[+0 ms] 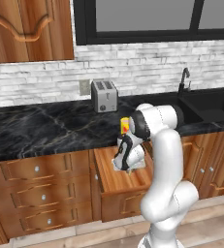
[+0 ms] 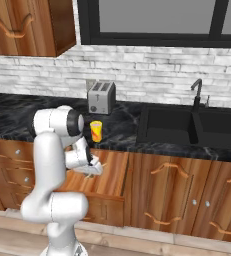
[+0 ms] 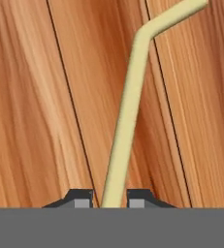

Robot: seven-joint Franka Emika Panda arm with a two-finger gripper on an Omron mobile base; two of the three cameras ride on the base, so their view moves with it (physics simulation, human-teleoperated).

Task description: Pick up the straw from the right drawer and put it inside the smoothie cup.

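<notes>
The straw (image 3: 128, 106), a thin pale yellow stick with a bend near its far end, lies on the plank floor of the open right drawer (image 3: 36, 97). My gripper (image 3: 111, 201) points down at it, one dark fingertip (image 3: 84, 197) close on each side. Whether the pads touch the straw I cannot tell. From the base, the gripper (image 1: 124, 167) (image 2: 90, 172) hangs low inside the pulled-out drawer (image 1: 116, 181) (image 2: 109, 182). The smoothie cup (image 1: 125, 125) (image 2: 96, 131), yellow-orange with a red mark, stands upright on the black counter just behind the drawer, partly hidden by my arm in the left base view.
A silver toaster (image 1: 104, 96) (image 2: 101, 97) stands against the brick wall behind the cup. A black sink (image 2: 187, 125) with a faucet (image 2: 197, 92) lies to the right. Stacked drawer fronts (image 1: 40, 193) are on the left. Upper cabinets (image 1: 28, 29) hang above the counter.
</notes>
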